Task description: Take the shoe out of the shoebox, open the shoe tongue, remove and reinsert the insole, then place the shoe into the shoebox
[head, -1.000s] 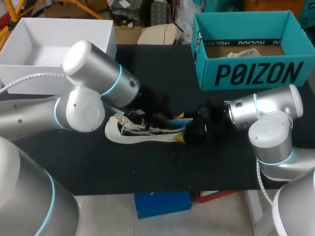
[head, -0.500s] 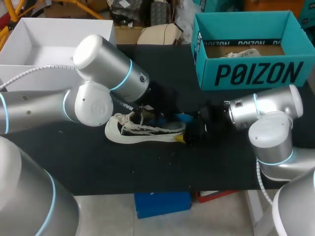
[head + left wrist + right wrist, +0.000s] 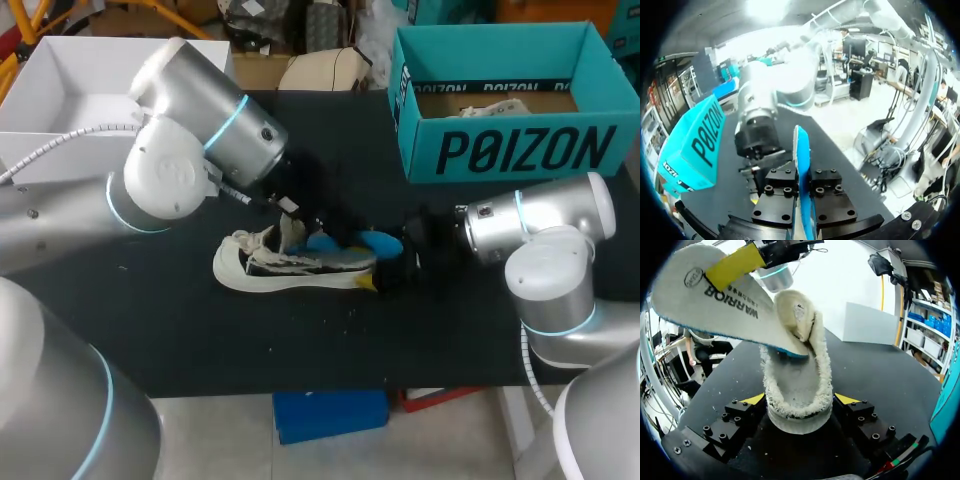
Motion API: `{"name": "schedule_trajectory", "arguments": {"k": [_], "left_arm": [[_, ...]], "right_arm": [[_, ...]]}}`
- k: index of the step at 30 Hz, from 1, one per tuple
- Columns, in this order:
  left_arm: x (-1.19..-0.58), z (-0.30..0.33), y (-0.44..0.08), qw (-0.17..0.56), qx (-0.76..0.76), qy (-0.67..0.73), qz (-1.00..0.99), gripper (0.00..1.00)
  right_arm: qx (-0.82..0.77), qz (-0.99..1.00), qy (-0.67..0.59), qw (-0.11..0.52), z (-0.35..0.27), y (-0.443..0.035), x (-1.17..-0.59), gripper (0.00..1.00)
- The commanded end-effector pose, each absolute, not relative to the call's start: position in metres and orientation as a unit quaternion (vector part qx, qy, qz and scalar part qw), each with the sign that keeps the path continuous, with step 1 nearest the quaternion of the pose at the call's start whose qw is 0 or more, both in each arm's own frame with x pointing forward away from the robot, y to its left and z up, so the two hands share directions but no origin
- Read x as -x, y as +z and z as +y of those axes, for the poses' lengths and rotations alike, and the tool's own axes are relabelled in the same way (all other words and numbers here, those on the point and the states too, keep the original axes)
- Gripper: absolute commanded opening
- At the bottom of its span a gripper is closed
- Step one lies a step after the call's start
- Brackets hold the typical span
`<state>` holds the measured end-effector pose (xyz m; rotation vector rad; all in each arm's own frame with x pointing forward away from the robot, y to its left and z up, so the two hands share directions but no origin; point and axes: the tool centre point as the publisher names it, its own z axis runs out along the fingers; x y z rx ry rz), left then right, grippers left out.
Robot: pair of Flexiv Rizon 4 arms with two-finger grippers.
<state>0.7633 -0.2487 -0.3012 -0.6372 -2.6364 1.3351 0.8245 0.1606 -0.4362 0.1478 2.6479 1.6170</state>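
A cream shoe (image 3: pixel 285 265) stands upright on the black table (image 3: pixel 300 340). My left gripper (image 3: pixel 300 212) is shut on the insole (image 3: pixel 345 242), white on top and blue beneath, and holds it tilted up with one end still in the shoe's mouth. In the left wrist view the insole (image 3: pixel 801 160) stands edge-on between the black finger blocks of that gripper (image 3: pixel 803 192). In the right wrist view the shoe's heel (image 3: pixel 799 395) sits between my right gripper's (image 3: pixel 800 400) yellow tips, which press it from both sides. Above it hangs the insole (image 3: pixel 715 310), with the left gripper's fingertip (image 3: pixel 735 266) on it.
The teal shoebox (image 3: pixel 500 150) stands open at the back right, close behind my right arm (image 3: pixel 545 235); it also shows in the left wrist view (image 3: pixel 690 145). An open white box (image 3: pixel 60 130) sits at the back left.
My left gripper closed on the insole and drew it up and back out of the shoe, its arm swinging toward the back left. My right arm kept still on the heel.
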Motion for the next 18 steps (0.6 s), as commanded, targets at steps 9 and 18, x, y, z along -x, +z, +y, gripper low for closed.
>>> {"name": "schedule_trajectory", "arguments": {"k": [9,18], "left_arm": [[-0.767,-0.274,-0.201,0.116,0.146,0.607,-0.773,0.00],[-0.773,-0.288,-0.119,0.141,0.135,0.702,-0.685,0.00]], "right_arm": [[-0.048,0.853,0.520,0.018,0.161,-0.439,-0.825,0.00],[-0.048,0.853,0.520,0.018,0.161,-0.439,-0.825,0.00]]}}
